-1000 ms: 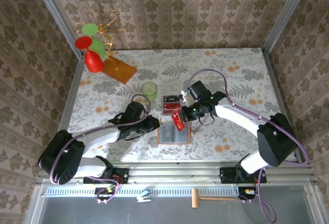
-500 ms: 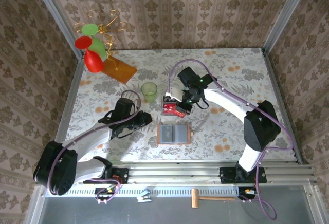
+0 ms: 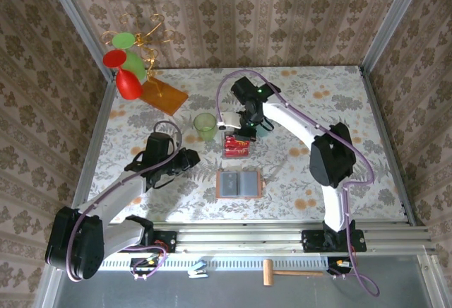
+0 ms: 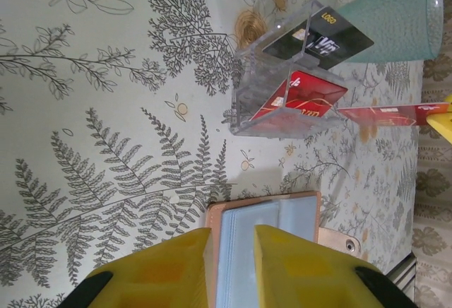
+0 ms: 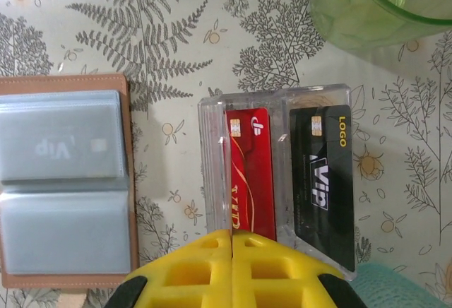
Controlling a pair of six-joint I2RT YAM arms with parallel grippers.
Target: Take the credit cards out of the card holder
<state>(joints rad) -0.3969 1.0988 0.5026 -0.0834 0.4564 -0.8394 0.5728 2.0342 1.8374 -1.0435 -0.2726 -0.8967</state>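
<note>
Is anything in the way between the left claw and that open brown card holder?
Nothing visible does. Only bare tablecloth lies between the left gripper and the card holder; the clear tray sits farther back.

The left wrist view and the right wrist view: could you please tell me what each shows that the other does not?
Left wrist, not right wrist: the left gripper, jaws apart, and a second red card beside the clear tray, its end at a yellow fingertip. Right wrist, not left wrist: VIP print under a grey panel of the card holder. Both: card holder, clear tray holding a red card and a black card, green cup, teal cup.
</note>
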